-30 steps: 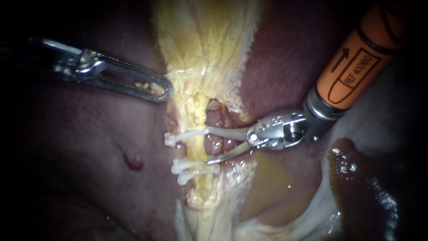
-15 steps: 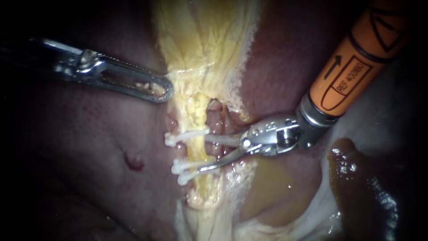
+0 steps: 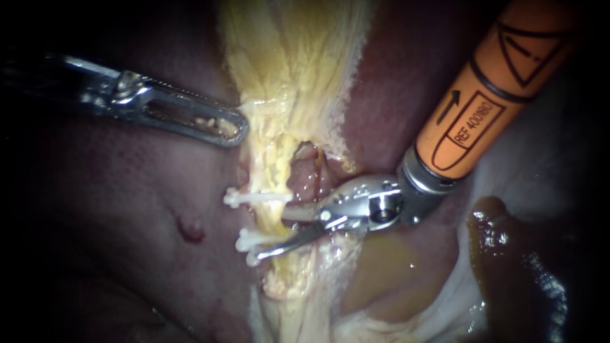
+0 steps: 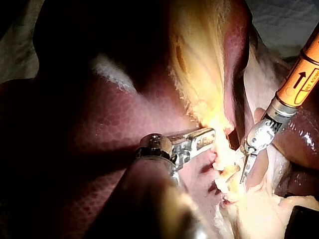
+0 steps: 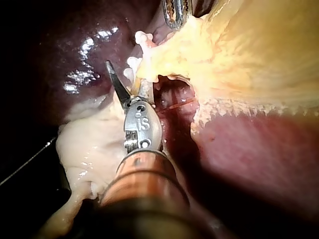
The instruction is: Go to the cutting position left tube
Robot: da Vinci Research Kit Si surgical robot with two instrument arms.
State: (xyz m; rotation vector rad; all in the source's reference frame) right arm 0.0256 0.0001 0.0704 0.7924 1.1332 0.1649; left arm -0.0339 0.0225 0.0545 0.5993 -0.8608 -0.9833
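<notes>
1. Endoscope view: the right instrument (image 3: pixel 274 232) has its two blades a moderate gap apart. They grip nothing.
2. The left tube (image 3: pixel 272 219) is the yellow strand right at the blade tips. Its long axis runs crosswise to the blades, so it sits in the gap between them. One blade goes out of sight at the tube's near edge, and the other lies across the tube.
3. The single clip (image 3: pixel 254 197) sits just outside the hidden blade. The paired clips (image 3: pixel 251 241) are at the tip of the visible blade, touching it or just beside it; I cannot tell which.
4. The bare stretch between the clips seems the place to cut, so the visible blade looks too close to the paired clips.
5. In the right wrist view the blades fork ahead of the wrist, with yellow tissue at the fork. How deeply the tube is seated stays unclear.
6. The left instrument (image 3: pixel 232 127) rests at the yellow tissue's edge farther along the tube, well apart from the blades. The right instrument is much the nearer.
</notes>
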